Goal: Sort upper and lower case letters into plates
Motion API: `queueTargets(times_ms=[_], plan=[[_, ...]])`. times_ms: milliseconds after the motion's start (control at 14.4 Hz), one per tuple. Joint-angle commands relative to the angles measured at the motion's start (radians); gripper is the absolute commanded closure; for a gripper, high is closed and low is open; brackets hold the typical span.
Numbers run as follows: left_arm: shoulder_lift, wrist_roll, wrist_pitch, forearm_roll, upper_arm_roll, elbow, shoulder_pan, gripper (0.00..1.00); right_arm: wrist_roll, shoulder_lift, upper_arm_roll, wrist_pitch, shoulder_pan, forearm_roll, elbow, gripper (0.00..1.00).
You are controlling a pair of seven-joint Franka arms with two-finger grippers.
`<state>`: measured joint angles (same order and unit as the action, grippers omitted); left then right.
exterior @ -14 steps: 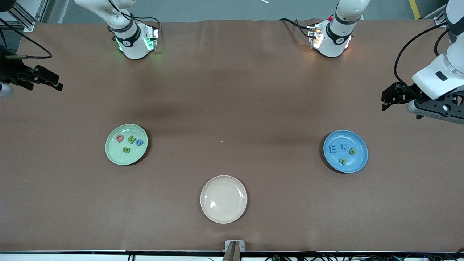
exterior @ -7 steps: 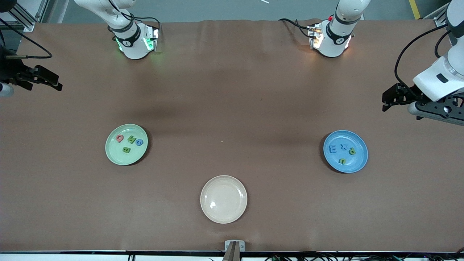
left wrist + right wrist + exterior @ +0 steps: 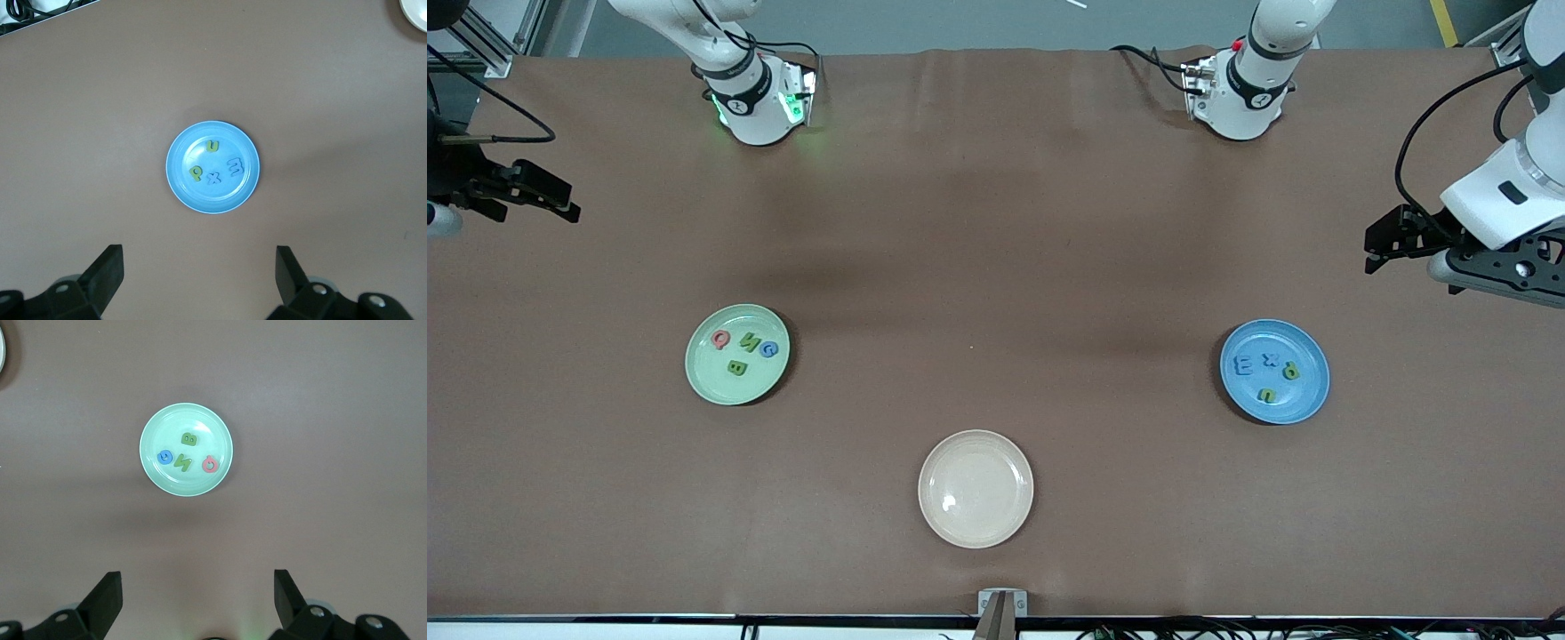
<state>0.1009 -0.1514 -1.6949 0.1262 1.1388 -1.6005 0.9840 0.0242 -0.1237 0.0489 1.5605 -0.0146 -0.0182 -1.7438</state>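
**Letters sorted, both arms parked**

We see 4 letters in the mint plate [image 3: 737,355] at the frame's lower left-centre and 4 in the blue plate [image 3: 1274,372] at lower right-centre; the beige plate [image 3: 975,488] below holds none. Sorting looks finished, so we judge both arms wait: left gripper [image 3: 199,270] and right gripper [image 3: 197,595] hang wide open, empty, at the frame's edges.

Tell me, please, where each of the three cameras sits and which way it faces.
Front view: high across the table, facing both bases; it shows both arms and the cream plate.
Left wrist view: on the left arm, looking down at the blue plate, open left gripper framing.
Right wrist view: likewise above the green plate, open right gripper.
Front and wrist views share both plates.
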Motion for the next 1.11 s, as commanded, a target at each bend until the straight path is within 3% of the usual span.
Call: queueTargets(times_ms=[0,208,347,416,624,694,833,1041], plan=[[-0.003,-0.014,-0.009,-0.013,-0.001,-0.004,0.007,0.0,0.01,-0.028,-0.007,0.006,-0.008,0.009,-0.028,0.0],[0.008,-0.014,-0.009,-0.013,-0.008,0.001,-0.008,0.0,0.01,-0.028,-0.007,0.004,-0.008,0.009,-0.028,0.0],[0.017,-0.02,-0.009,-0.013,-0.088,0.002,-0.072,0.0,0.01,-0.028,-0.007,0.004,-0.008,0.007,-0.028,0.0],[0.014,-0.022,-0.009,-0.013,-0.187,0.008,-0.17,0.0,0.01,-0.028,-0.007,0.004,-0.008,0.007,-0.028,0.0],[0.002,-0.025,0.01,-0.019,-0.627,0.033,-0.616,0.0,0.01,-0.028,-0.007,0.004,-0.008,0.006,-0.028,0.0],[0.0,-0.025,0.02,-0.023,-0.737,0.043,-0.722,0.0,0.008,-0.028,-0.006,0.004,-0.01,0.006,-0.028,0.0],[0.0,-0.027,0.031,-0.025,-0.842,0.053,-0.833,0.0,0.01,-0.028,-0.006,0.004,-0.008,0.006,-0.028,0.0],[0.0,-0.025,0.032,-0.025,-0.906,0.053,-0.907,0.0,0.009,-0.028,-0.007,0.004,-0.008,0.004,-0.028,0.0]])
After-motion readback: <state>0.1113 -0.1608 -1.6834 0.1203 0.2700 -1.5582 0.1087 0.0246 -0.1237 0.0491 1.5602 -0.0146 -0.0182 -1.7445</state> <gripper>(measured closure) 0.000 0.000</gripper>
